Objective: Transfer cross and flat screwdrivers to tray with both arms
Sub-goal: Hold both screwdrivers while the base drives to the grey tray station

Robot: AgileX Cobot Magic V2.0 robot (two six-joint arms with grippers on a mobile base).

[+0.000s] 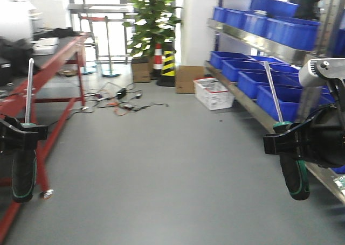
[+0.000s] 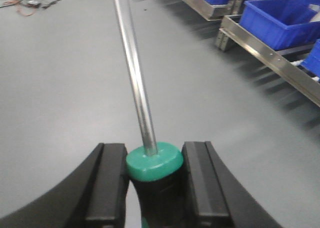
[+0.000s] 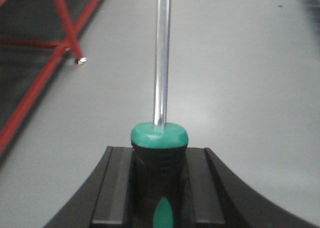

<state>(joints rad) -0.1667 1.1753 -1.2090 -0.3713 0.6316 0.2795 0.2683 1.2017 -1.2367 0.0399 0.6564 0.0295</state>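
**Ana:** Nearest us, the left screwdriver (image 1: 23,175) and the right screwdriver (image 1: 294,176) hang in the air, handles down and shafts pointing up. One is just beside the red bench (image 1: 59,56). The other is well apart from the bench, across the aisle.

**Ben:** Are they gripped properly?

**Ana:** Looks so. The left gripper (image 1: 24,134) has its fingers (image 2: 111,185) clenched on the black handle right under the green collar. The right gripper (image 1: 281,144) does the same, fingers (image 3: 119,188) pressed to either side of its handle. Neither tool touches the floor (image 1: 172,164) or the bench.

**Ben:** So the picking up is done?

**Ana:** I'd say so. This looks like the carry, with both grippers loaded. I can't see the tray anywhere from here, though, neither beside the bench nor beyond it.

**Ben:** What's next, then?

**Ana:** My guess is that both grippers go to wherever the tray sits, come down, and tip the tools from upright to lying flat. Those shafts stick out far above the fingers, so the swing needs room. That matters most for the left one, so near the bench. I'd loosen the fingers only once each handle rests in the tray.
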